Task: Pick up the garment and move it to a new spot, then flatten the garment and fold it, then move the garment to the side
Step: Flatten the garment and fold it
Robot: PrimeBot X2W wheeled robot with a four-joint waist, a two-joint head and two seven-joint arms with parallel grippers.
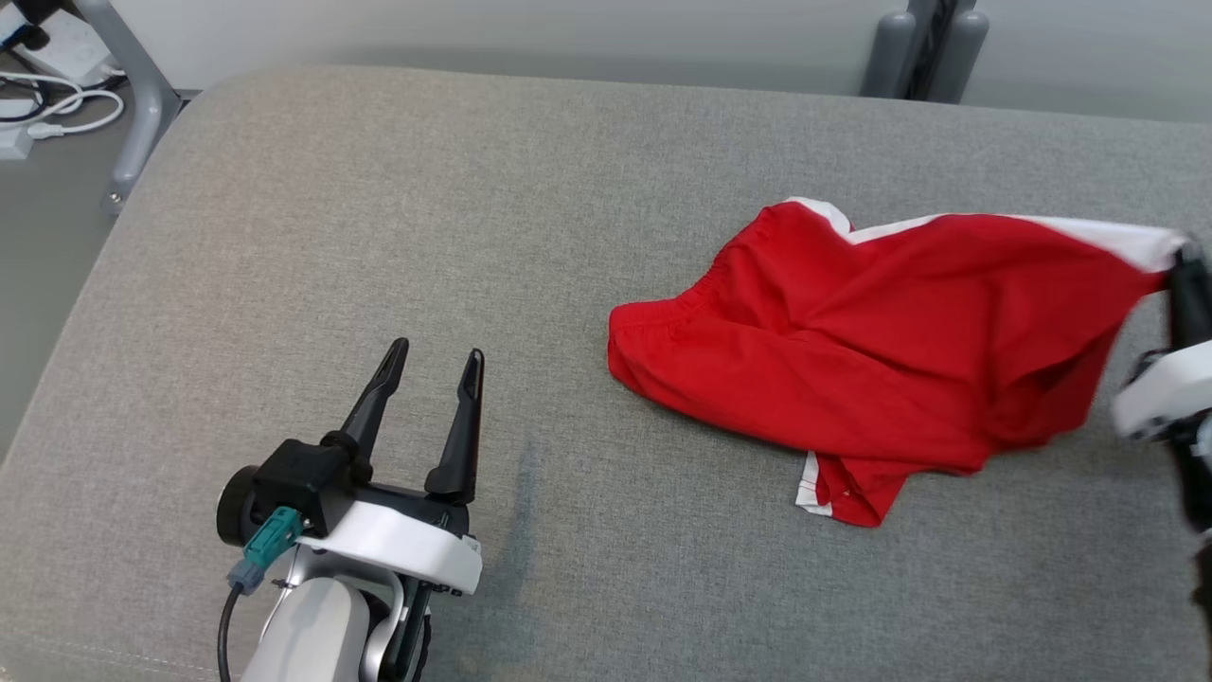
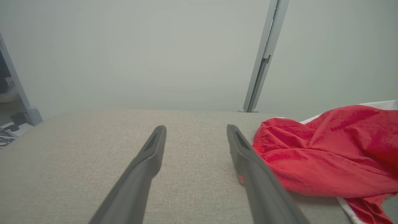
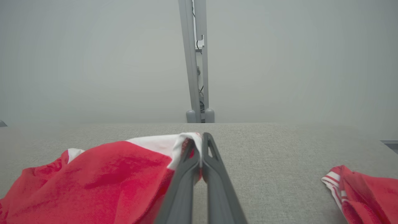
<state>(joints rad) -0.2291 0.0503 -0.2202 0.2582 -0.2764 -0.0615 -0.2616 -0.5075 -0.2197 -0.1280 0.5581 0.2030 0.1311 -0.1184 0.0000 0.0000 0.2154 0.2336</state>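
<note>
The garment is a red piece with white trim, lying crumpled on the right half of the grey padded table. Its white-edged right corner is lifted off the surface. My right gripper sits at the right edge of the head view, shut on that corner. In the right wrist view the two fingers of the right gripper press together with the white hem of the garment pinched between them. My left gripper stands open at the lower left, well apart from the cloth. Its open fingers frame bare table, with the garment just beside the right finger.
A second red and white cloth lies at the far right of the right wrist view. Grey frame posts stand behind the table's far edge. Cables and a power strip lie on the floor past the left edge.
</note>
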